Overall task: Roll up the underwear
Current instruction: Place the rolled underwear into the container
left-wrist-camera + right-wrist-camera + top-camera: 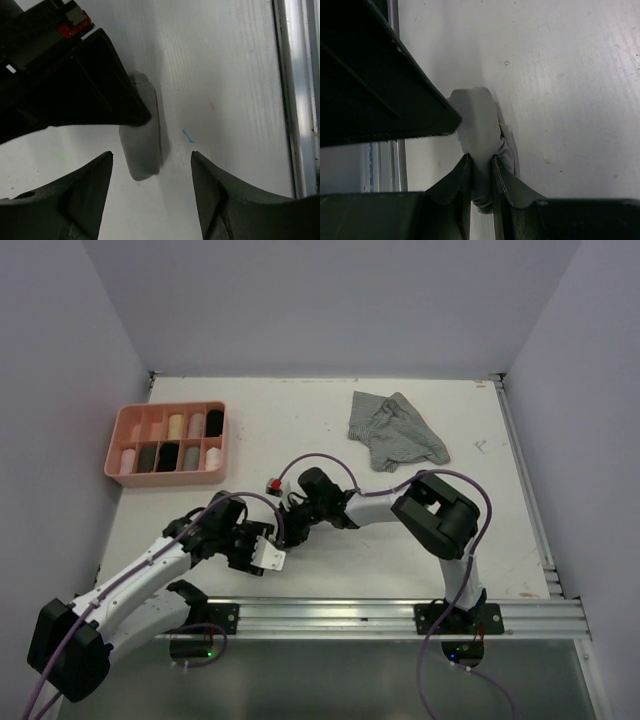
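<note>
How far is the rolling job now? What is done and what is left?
Done: several rolls sit in the tray. In hand: the right gripper pinches a light grey roll, the left gripper open above it. Left: that roll is not in the tray yet, and the striped underwear lies unrolled on the table.

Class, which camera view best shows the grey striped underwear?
Top external view: the grey striped underwear lies crumpled, unobstructed, at the far side of the table. Both wrist views miss it, showing only a pale roll.
</note>
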You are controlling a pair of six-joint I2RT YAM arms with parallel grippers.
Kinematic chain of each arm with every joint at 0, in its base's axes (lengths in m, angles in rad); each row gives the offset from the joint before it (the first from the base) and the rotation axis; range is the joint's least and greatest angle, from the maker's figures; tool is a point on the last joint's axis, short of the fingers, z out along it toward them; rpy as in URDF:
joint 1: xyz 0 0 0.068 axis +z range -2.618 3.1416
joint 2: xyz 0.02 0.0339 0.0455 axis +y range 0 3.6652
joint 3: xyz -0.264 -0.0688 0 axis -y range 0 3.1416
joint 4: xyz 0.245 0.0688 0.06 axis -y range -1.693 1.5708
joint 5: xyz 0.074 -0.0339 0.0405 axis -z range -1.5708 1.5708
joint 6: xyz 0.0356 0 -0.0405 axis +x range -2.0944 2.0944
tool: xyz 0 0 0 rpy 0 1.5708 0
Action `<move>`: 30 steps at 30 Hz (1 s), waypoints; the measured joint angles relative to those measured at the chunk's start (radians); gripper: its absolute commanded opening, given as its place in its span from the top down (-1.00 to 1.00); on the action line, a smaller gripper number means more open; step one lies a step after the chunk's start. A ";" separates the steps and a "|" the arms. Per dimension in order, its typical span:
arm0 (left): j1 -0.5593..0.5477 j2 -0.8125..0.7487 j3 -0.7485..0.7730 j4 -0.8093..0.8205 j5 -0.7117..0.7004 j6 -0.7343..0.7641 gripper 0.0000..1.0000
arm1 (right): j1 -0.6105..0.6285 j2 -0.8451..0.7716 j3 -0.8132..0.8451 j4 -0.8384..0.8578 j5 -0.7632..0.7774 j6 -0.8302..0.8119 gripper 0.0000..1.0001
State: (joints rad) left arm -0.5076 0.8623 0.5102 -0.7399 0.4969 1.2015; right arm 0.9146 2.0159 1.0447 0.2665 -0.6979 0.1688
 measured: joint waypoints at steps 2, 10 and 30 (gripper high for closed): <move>-0.058 0.053 -0.003 0.075 -0.048 -0.065 -0.35 | 0.000 0.008 0.004 0.005 -0.011 0.008 0.86; -0.180 0.172 -0.047 0.280 -0.181 -0.200 -0.28 | -0.022 0.048 0.023 0.027 -0.093 0.042 0.88; -0.189 0.380 0.013 0.325 -0.194 -0.200 1.00 | -0.090 0.059 -0.009 0.057 -0.212 0.081 0.35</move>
State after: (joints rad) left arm -0.6964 1.2423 0.5228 -0.4152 0.3031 1.0019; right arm 0.8242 2.0750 1.0359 0.3237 -0.9100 0.2501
